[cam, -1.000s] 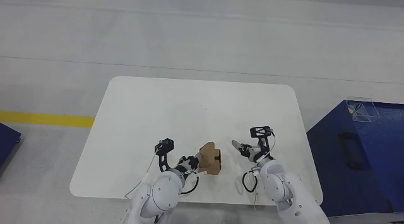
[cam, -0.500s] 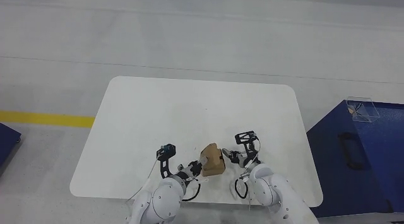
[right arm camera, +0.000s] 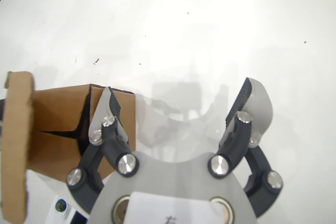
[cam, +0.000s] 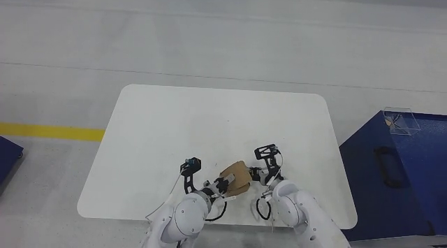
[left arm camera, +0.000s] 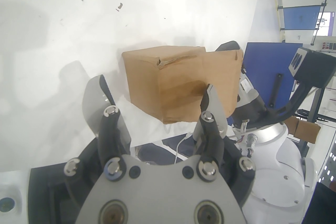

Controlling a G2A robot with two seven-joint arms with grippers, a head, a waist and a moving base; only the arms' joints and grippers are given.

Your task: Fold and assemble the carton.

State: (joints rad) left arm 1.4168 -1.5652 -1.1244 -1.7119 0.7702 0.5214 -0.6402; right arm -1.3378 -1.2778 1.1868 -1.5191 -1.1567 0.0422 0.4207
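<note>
Brown carton (cam: 235, 177) rests on the white table (cam: 209, 122). Left gripper (left arm camera: 153, 83) and right gripper (right arm camera: 178, 86) flank the carton, fingers spread apart. The right wrist view reveals its open flapped end; the left, a creased closed side.

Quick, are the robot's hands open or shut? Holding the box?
Left gripper: open, holding nothing; the carton sits just ahead.
Right gripper: open, holding nothing, one finger beside the carton.

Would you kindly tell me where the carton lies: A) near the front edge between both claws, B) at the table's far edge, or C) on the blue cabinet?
A: the carton sits near the front edge of the table, flanked by the left claw and right claw.
</note>
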